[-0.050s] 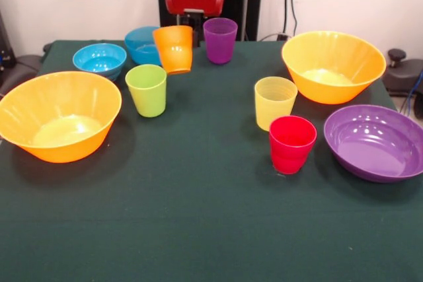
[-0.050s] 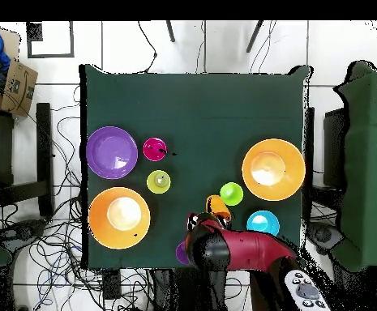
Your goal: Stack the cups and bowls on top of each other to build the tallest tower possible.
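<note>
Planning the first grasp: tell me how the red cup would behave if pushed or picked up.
The red cup looks like thin glossy plastic, so probably light and somewhat slippery. It stands upright on its narrower base, so a high push would likely tip it. Tipped, its taper would probably roll it in a curve.

Dark green table point(image 1: 198, 216) before me. Resting on it: two large orange bowls point(image 1: 59, 115), purple bowl point(image 1: 375, 142), red cup point(image 1: 291, 144), yellow cup point(image 1: 275, 102), lime cup point(image 1: 147, 90).

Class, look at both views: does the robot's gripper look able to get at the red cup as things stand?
Not yet. The red cup stands upright with open cloth above it; the yellow cup and purple bowl sit close by, so a descent from above seems safest. The gripper appears to be holding the orange cup.
</note>
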Tool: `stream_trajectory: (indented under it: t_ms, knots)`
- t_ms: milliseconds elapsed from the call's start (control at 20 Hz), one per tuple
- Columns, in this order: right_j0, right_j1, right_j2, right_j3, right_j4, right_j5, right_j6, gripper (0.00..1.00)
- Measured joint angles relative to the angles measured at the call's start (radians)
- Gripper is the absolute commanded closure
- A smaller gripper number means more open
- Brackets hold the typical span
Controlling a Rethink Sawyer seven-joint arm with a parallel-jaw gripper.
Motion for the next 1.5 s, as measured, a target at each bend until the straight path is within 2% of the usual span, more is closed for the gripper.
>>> stream_trajectory:
  t_ms: [350,1000,1500]
  knots:
    - [-0.032,-0.049,0.031,0.0,0.0,0.038,0.0,1.0]
    - [-0.045,-0.115,0.055,0.001,0.0,0.099,0.0,1.0]
    - [-0.07,-0.123,0.066,0.001,-0.001,0.101,0.0,1.0]
